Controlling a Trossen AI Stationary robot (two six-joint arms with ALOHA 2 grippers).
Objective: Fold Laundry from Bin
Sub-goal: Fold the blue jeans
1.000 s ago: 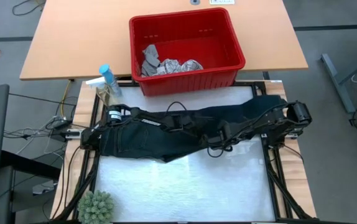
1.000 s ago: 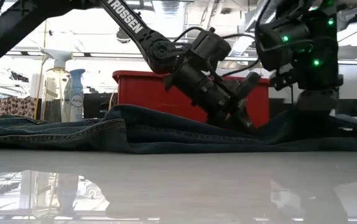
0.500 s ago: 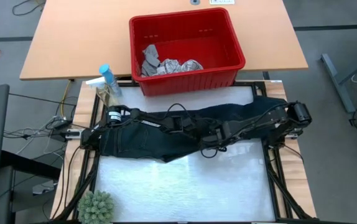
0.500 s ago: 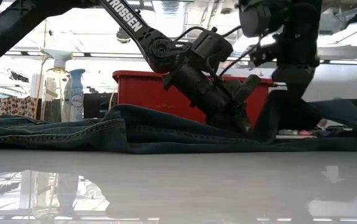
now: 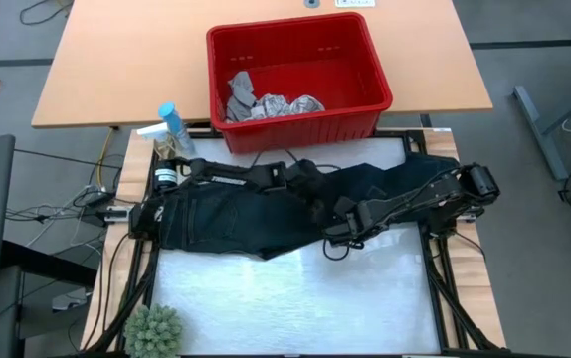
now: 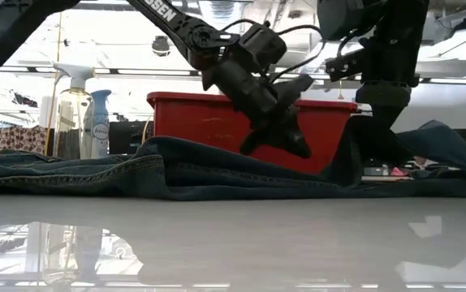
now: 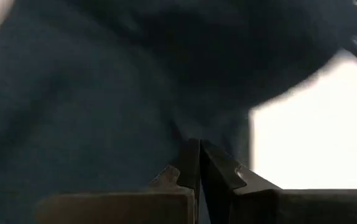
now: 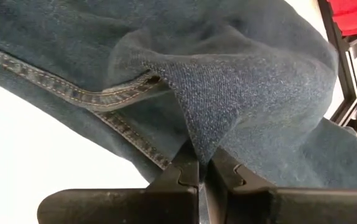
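Dark blue denim trousers (image 5: 236, 214) lie across the table from left to right, wide end at the left. My left gripper (image 6: 298, 148) hangs shut just above their middle (image 5: 315, 197), with no cloth in it. My right gripper (image 5: 340, 231) reaches in from the right and is shut on the trousers (image 8: 241, 74), which rise toward it (image 6: 359, 146). The red bin (image 5: 305, 127) stands behind the table's far edge. A grey cloth (image 5: 240, 91) and a leaf-print cloth (image 5: 290, 104) lie crumpled on its floor. My right gripper pinches a pointed fold of the trouser cloth (image 8: 198, 144) between its two fingers, at the near edge of the leg. The fingers slant down from the table's right. The cloth is drawn up into a peak there, while the rest of the trousers lies on the table.
Two spray bottles (image 5: 171, 131) stand at the table's far left corner. A small green plant (image 5: 154, 330) sits at the near left corner. The white tabletop (image 5: 295, 298) in front of the trousers is bare. A wooden table (image 5: 116, 60) carries the bin.
My left gripper has risen off the trousers and gone toward the far edge, staying shut. My right gripper has risen and shifted toward the table's left with its pinched fold, drawing the right part of the trousers up. The left part has stayed flat.
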